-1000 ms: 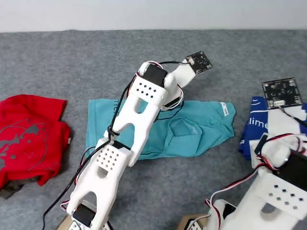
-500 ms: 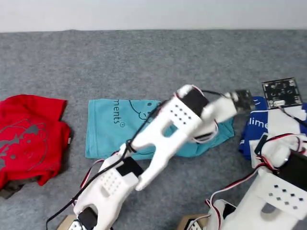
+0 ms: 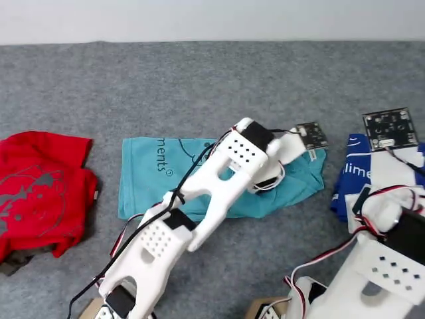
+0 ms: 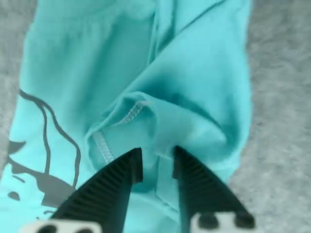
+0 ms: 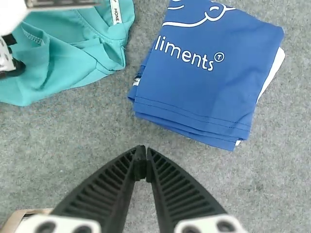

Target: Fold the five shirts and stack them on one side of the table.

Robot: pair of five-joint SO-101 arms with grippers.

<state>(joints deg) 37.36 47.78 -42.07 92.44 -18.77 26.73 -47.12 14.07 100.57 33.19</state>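
A teal shirt [image 3: 156, 174] lies spread across the middle of the grey table. My left arm [image 3: 242, 154] stretches over it to its right end. In the left wrist view my left gripper [image 4: 156, 158] presses down onto the teal shirt [image 4: 194, 73], its black fingers [image 4: 121, 177] part open at a raised fold near a stitched hem. A folded blue stack [image 3: 348, 174] lies at the right. My right gripper [image 5: 142, 153] hovers shut and empty over bare table, just in front of the blue stack [image 5: 209, 73] and beside the teal shirt's end [image 5: 63, 58].
A crumpled red shirt [image 3: 40, 189] lies at the table's left edge with a darker cloth [image 3: 10, 266] under its near corner. The right arm's base [image 3: 378, 272] fills the near right corner. Bare grey table [image 3: 199, 86] stretches behind the shirts.
My left arm swung from the shirt's middle to its right end, overshot toward the blue stack, then drew back a little. The right arm has kept still.
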